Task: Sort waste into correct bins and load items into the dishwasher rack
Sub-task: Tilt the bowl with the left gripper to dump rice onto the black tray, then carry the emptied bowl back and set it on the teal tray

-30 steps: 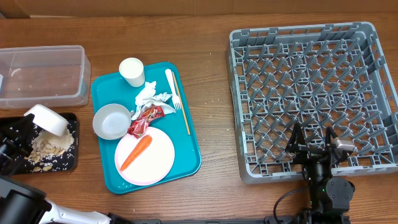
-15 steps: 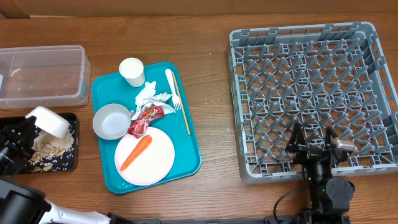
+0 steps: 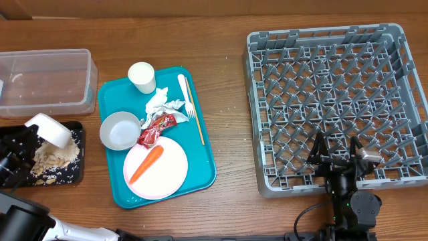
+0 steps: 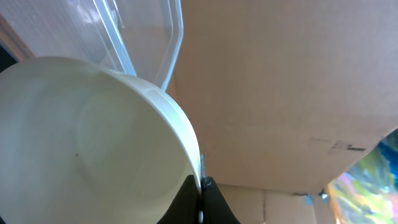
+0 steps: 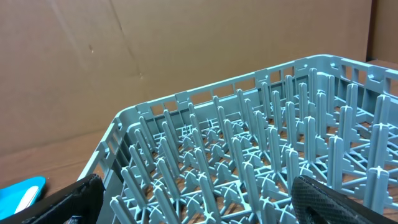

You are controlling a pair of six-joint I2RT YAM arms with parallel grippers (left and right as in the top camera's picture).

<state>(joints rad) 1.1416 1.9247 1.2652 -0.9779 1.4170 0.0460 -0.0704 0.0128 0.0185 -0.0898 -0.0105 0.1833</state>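
Observation:
My left gripper (image 3: 31,136) is shut on the rim of a white bowl (image 3: 51,128), which is tipped on its side over the black tray (image 3: 75,175). Pale food scraps (image 3: 52,159) lie in that tray. In the left wrist view the bowl (image 4: 93,137) fills the left side, its rim pinched between my fingertips (image 4: 202,186). My right gripper (image 3: 338,152) stands open over the near edge of the grey dishwasher rack (image 3: 334,100), nothing between its fingers (image 5: 78,198). The teal tray holds a second white bowl (image 3: 120,130), a cup (image 3: 142,77), a fork (image 3: 187,98), napkins (image 3: 160,102), a red wrapper (image 3: 158,127) and a carrot (image 3: 146,164) on the pink plate (image 3: 167,175).
The clear tub (image 3: 43,84) stands behind the black tray at the far left. A thin wooden stick (image 3: 196,115) lies beside the fork on the teal serving tray (image 3: 204,167). Bare wood table (image 3: 231,100) separates the tray from the rack.
The tipped bowl has shifted only slightly over the black tray. The right arm has not moved.

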